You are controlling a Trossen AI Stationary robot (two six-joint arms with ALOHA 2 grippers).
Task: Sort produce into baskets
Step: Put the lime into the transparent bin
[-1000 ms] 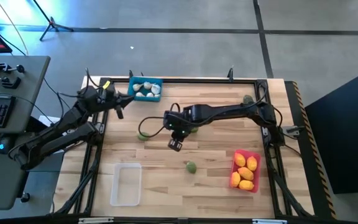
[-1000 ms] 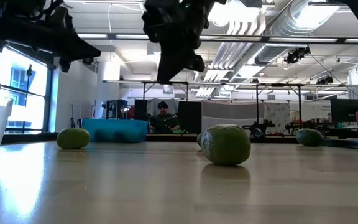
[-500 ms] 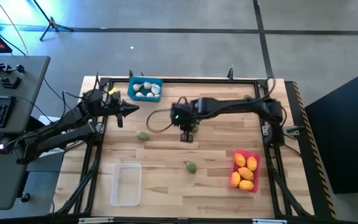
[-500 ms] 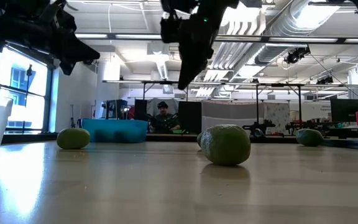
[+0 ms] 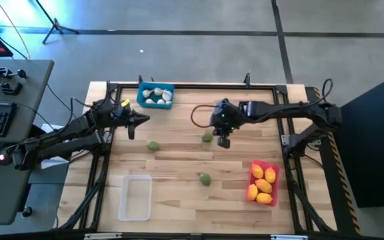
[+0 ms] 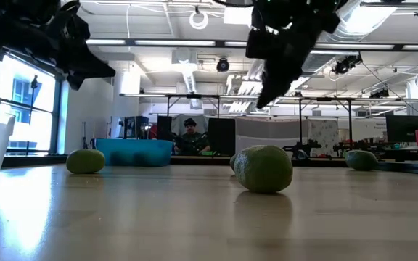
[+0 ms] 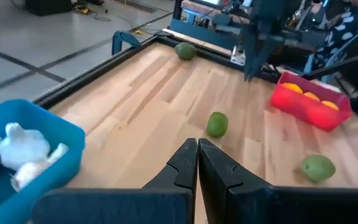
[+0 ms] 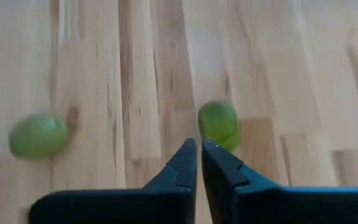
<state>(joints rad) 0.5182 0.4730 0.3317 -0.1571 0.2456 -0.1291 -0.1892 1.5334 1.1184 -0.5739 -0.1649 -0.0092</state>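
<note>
Just beside the right gripper (image 5: pixel 224 141), pressed together and empty above the desk (image 5: pixel 179 160), a green fruit (image 5: pixel 207 138) loose. Best spread wide, drop straight over it, then squeeze gently. Left gripper (image 5: pixel 131 128) together too.

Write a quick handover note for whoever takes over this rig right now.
Left gripper: shut, empty, waiting near the blue basket.
Right gripper: shut, empty, above the table beside a green fruit.
Done: garlic bulbs in the blue basket, yellow fruits in the red basket.
Left: clear basket holds nothing; green fruits lie loose at left, middle and front, apparently another by the far right edge.
</note>
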